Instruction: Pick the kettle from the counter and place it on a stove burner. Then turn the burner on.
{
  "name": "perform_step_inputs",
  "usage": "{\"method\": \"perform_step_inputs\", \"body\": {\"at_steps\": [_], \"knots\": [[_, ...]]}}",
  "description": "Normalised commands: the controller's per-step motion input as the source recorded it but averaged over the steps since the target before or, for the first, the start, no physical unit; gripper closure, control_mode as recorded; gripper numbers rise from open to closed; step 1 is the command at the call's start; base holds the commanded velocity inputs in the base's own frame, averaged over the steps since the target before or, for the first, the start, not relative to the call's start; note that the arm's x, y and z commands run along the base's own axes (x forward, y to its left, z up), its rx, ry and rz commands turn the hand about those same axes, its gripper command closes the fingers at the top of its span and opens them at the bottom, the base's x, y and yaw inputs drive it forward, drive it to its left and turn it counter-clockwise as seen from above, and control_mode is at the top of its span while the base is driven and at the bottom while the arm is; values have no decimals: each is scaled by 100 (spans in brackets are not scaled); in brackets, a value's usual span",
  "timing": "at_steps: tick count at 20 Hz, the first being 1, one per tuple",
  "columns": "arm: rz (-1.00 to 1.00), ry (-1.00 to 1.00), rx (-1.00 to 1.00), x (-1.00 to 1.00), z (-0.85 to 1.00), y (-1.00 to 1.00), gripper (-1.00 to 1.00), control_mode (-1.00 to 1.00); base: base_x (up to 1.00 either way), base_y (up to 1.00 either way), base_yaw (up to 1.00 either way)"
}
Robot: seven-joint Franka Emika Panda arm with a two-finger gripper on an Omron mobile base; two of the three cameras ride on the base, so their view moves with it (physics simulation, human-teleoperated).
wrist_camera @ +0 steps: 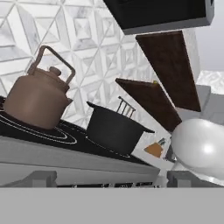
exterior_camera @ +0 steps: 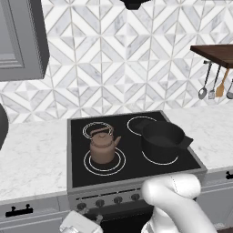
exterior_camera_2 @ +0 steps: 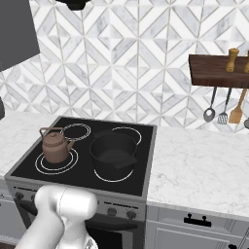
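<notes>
You've got the counter [exterior_camera: 32, 150] flanking a black cooktop [exterior_camera: 132, 169]. Black pot [exterior_camera: 162, 138] sits on the right side, nothing visible inside. Kettle [exterior_camera: 103, 145] stands upright, lid on, on the near-left stove burner [exterior_camera: 92, 167]. Gripper [wrist_camera: 109, 183] is low at the stove front, fingers spread, holding nothing.

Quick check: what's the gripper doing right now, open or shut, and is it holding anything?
Gripper: open and empty, low in front of the stove; the kettle sits free on the stove burner.
</notes>
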Motion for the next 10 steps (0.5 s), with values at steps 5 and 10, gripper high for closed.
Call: {"method": "perform_step_inputs", "body": {"at_steps": [5, 10], "knots": [[37, -8, 0, 14, -39, -5, -100, -100, 0, 0, 0], [37, 1, 1, 2, -37, 39, -100, -100, 0, 0, 0]]}}
